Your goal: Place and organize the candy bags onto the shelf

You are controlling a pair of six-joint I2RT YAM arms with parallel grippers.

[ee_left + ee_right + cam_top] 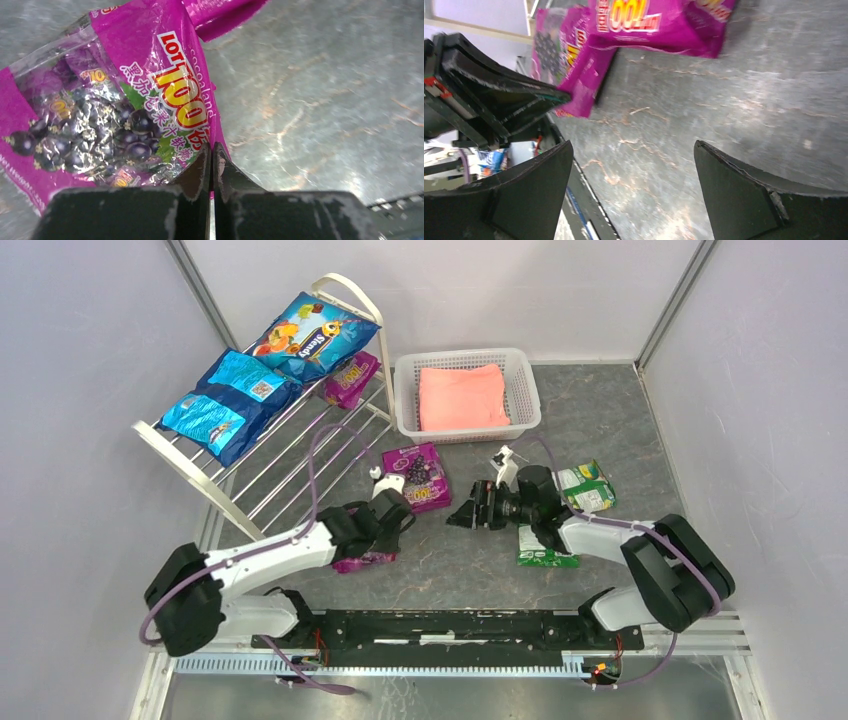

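Where left gripper (212, 151) pinches, purple bag (140, 75) edge hidden.

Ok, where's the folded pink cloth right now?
In the top view, the pink cloth lies inside the white mesh basket at the far side of the table, just right of the shelf.
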